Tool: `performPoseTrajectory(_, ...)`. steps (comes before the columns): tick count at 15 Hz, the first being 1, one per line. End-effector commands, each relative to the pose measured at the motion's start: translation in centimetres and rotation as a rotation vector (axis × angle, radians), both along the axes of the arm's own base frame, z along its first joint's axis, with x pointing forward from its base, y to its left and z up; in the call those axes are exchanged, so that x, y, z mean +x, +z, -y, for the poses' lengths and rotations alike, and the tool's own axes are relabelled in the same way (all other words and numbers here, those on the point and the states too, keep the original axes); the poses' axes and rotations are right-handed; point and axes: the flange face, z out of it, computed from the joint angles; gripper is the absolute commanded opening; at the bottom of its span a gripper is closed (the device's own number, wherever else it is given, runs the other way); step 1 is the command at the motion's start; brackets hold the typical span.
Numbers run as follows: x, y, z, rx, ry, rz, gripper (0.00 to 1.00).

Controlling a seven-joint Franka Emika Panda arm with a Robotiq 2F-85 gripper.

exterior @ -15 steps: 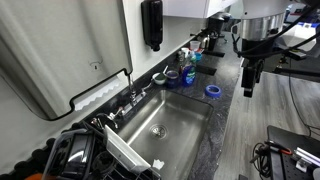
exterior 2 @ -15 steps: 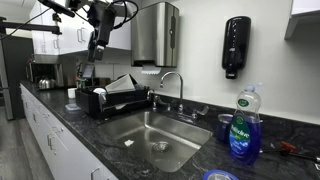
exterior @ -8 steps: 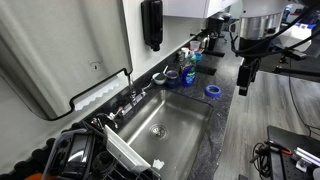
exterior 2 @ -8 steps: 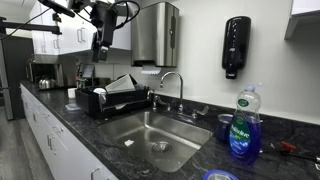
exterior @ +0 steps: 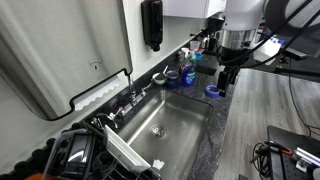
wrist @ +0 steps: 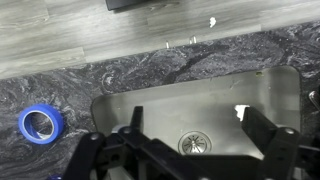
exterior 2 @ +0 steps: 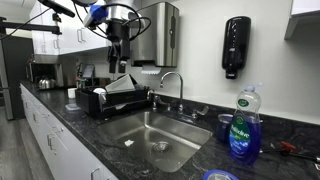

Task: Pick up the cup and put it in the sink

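A small dark blue cup (exterior 2: 223,127) stands on the dark counter behind the sink, beside a blue soap bottle (exterior 2: 241,125); it also shows in an exterior view (exterior: 171,76). The steel sink (exterior: 150,135) has a drain (wrist: 195,145) and a white scrap (wrist: 241,112) in it. My gripper (exterior: 223,85) hangs open and empty above the sink's front edge, well apart from the cup. In the wrist view my gripper (wrist: 197,128) frames the basin, with dark fingers (wrist: 262,125) either side of the drain. The cup does not show clearly there.
A blue tape roll (exterior: 213,91) lies on the counter by the sink's front corner, also in the wrist view (wrist: 40,124). A faucet (exterior 2: 172,85) stands behind the sink. A black dish rack (exterior 2: 110,100) sits beside it. Wood floor (wrist: 60,40) lies beyond the counter edge.
My arm has swung from over the floor side toward the sink and now hangs above it. The jaws stay open. The cup has not moved.
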Motion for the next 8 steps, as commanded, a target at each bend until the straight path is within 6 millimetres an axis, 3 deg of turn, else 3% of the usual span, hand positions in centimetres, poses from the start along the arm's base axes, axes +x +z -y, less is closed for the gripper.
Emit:
performPoseTrajectory(1,2.6,-1.7,1.6,-0.011,0.039,0.028,1.00)
performPoseTrajectory(4,4.3,-3.0,3.0,-0.036,0.058,0.058,1.00)
performPoseTrajectory(8,6.0,-4.2,6.6,-0.141,0.044,0.106,1.00)
